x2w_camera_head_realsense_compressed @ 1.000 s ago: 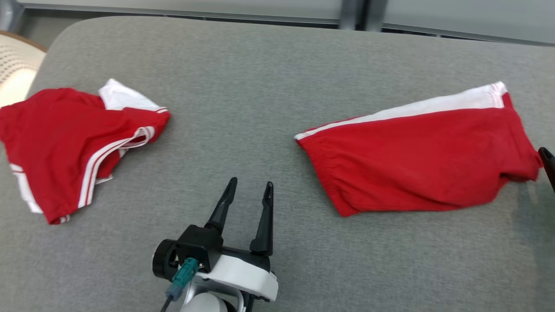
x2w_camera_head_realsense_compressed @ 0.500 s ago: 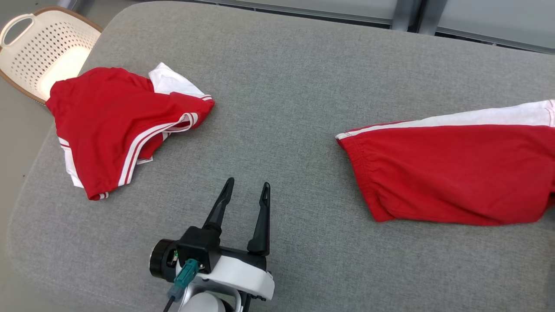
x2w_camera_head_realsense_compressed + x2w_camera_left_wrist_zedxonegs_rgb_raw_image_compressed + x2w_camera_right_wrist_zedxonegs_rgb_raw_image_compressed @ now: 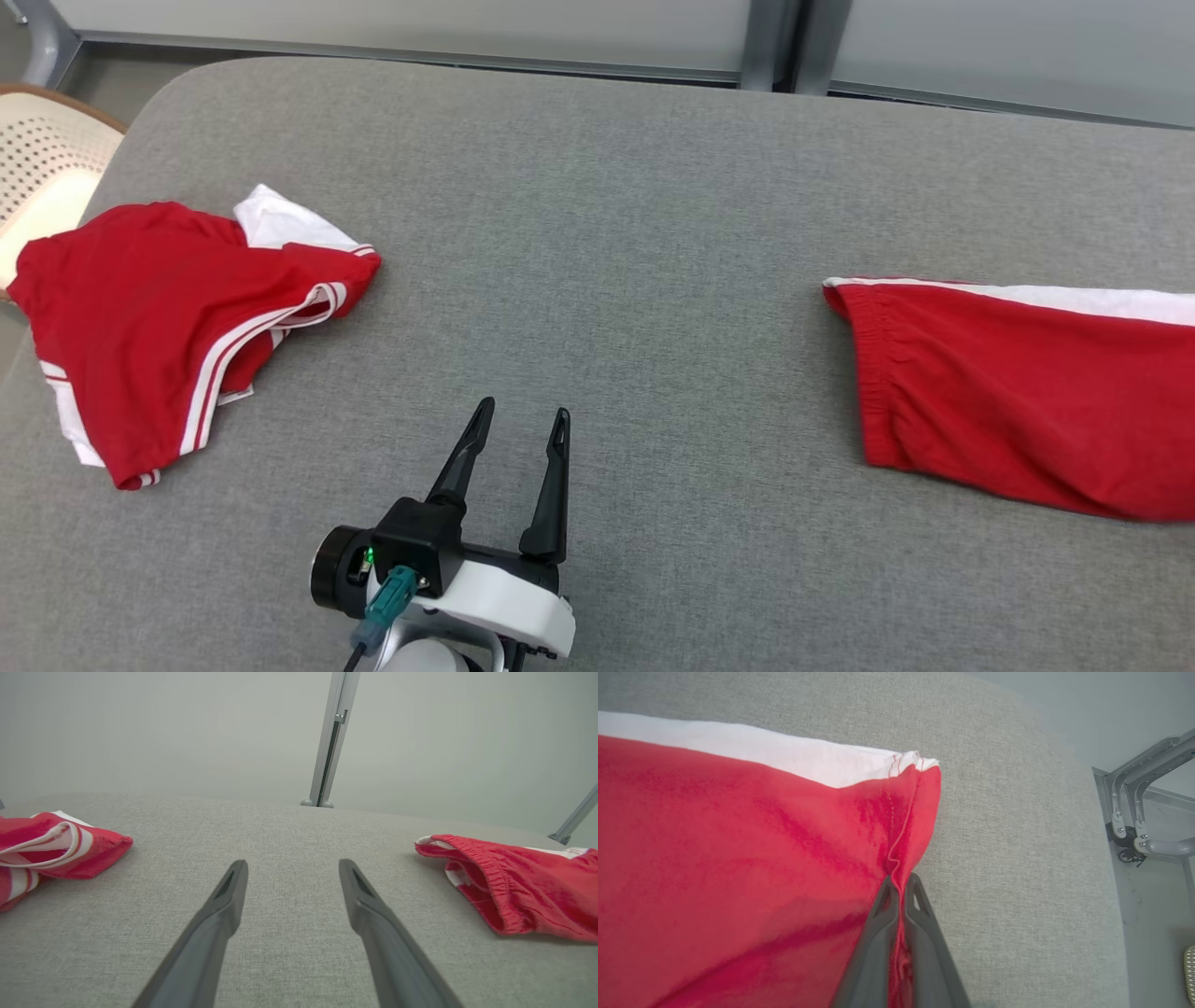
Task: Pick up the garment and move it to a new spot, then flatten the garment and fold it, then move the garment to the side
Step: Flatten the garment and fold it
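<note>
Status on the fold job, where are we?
Done, apparently: the right red garment lies flat and looks folded. In hand: the right gripper is shut on its hem edge; the left gripper hangs open, empty. Left: moving it aside, plus the crumpled left garment, untouched.

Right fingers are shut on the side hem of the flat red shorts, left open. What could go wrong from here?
1. The right gripper pinches only the hem edge of the red shorts; the cloth may slip out when pulled.
2. The left gripper hangs open over bare cushion, so a one-point drag may bunch the shorts.
3. That hem lies near the cushion's edge; a drag that way could leave cloth hanging off.
</note>
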Controlling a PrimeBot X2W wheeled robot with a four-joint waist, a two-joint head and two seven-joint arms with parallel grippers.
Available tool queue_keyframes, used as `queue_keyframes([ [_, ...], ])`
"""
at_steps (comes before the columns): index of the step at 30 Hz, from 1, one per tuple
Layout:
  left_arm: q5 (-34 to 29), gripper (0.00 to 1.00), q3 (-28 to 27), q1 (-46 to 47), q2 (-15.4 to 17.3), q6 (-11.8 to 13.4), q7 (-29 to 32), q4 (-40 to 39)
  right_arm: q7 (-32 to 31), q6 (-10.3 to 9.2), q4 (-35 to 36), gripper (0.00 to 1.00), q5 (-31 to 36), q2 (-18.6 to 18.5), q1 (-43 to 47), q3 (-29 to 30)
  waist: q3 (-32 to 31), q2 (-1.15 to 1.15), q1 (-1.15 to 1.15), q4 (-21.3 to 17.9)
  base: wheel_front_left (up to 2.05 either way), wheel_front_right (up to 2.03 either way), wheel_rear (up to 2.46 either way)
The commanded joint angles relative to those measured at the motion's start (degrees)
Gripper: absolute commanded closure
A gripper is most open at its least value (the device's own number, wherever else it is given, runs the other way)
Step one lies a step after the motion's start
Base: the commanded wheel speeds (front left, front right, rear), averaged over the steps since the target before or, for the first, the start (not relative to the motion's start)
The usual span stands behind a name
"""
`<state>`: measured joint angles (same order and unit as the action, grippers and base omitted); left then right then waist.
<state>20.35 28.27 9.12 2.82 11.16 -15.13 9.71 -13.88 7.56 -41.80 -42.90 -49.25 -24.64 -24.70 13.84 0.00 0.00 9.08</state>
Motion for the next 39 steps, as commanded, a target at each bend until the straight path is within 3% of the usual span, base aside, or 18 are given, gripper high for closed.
queue_keyframes([
  [1,-0.36,0.0,-0.32,-0.51,0.24,-0.11,-0.01,0.14,0.56,-0.14,0.39,1.0,0.18,-0.23,0.2,-0.03,-0.59,0.0,0.0,-1.17,0.0,0.0,0.0],
  [5,-0.74,0.0,-0.33,-0.36,0.22,-0.66,-0.01,0.75,0.44,-0.14,3.88,1.0,2.46,-3.81,-0.35,-0.7,-1.32,0.0,0.0,-2.85,0.0,0.0,0.0],
  [10,-0.72,0.0,-0.32,-0.89,0.2,-0.98,-0.01,1.58,-0.71,-0.14,10.7,1.0,5.34,-4.0,-2.86,-0.54,-2.45,0.0,0.0,-4.28,0.0,0.0,0.0],
  [23,0.67,0.0,1.37,-2.15,0.2,-1.44,-0.01,3.55,-10.37,-0.14,28.86,1.0,13.4,8.07,-2.25,-1.35,-6.28,0.0,0.0,-2.74,0.0,0.0,0.0],
  [28,1.38,0.0,2.12,-1.34,0.19,-1.45,-0.01,3.44,-13.66,-0.14,29.91,1.0,13.85,11.74,-2.43,-3.75,-5.72,0.0,0.0,-0.73,0.0,0.0,0.0],
  [37,2.08,0.0,2.45,-0.48,0.18,-1.02,-0.02,3.57,-12.79,-0.14,27.82,1.0,12.73,16.63,-3.1,-7.25,-4.15,0.0,0.0,0.91,0.0,0.0,0.0],
  [38,2.06,0.0,2.45,-0.49,0.18,-0.98,-0.02,3.6,-12.39,-0.14,27.73,0.92,12.66,17.15,-3.02,-7.7,-4.1,0.0,0.0,0.83,0.0,0.0,0.0],
  [39,2.16,0.0,2.44,-0.45,0.18,-0.88,-0.02,3.6,-11.6,-0.14,27.43,0.55,12.56,17.79,-2.94,-7.54,-4.09,0.0,0.0,0.71,0.0,0.0,0.0],
])
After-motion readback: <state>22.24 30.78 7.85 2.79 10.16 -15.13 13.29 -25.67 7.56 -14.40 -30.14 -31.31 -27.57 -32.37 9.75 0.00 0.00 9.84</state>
